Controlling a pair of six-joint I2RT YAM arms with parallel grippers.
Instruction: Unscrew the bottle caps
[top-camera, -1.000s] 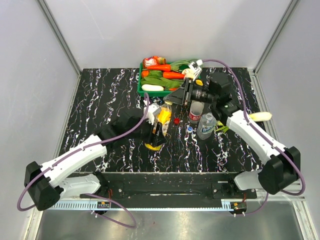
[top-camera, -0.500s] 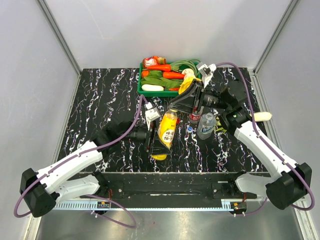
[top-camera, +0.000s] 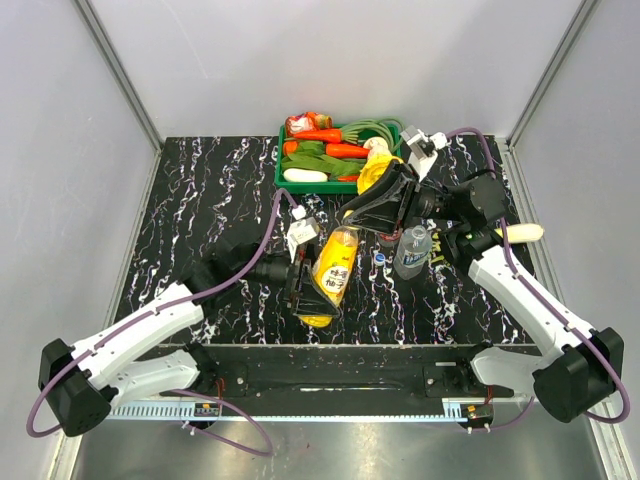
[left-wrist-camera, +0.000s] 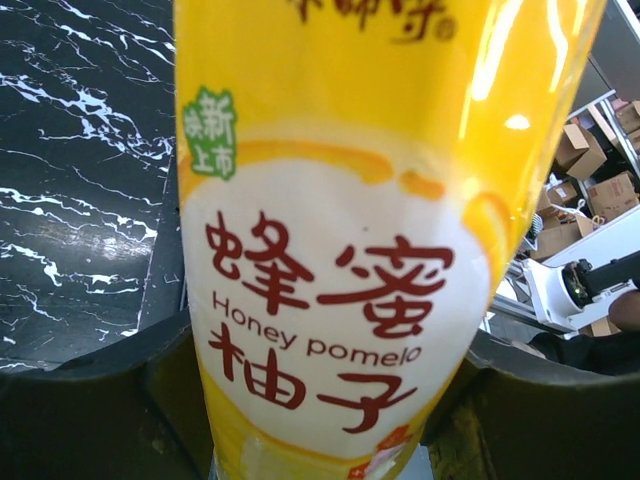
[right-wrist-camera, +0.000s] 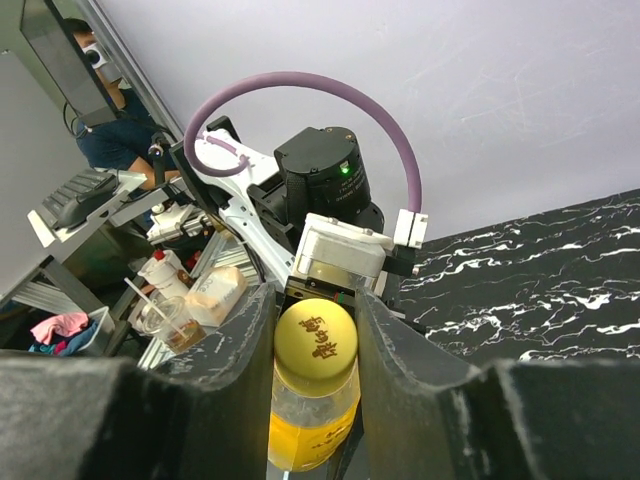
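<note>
The left gripper (top-camera: 312, 290) is clamped on the bottle (top-camera: 336, 262), which is held tilted between its fingers. The right gripper (right-wrist-camera: 315, 305) is closed on the cap (right-wrist-camera: 315, 340) between its pads.

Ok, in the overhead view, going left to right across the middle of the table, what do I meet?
yellow juice bottle → blue cap → clear bottle with blue label → pale oblong thing at the table's right edge.

light bright, even | glare streaks on juice bottle (left-wrist-camera: 350, 250) | near foreground blurred
</note>
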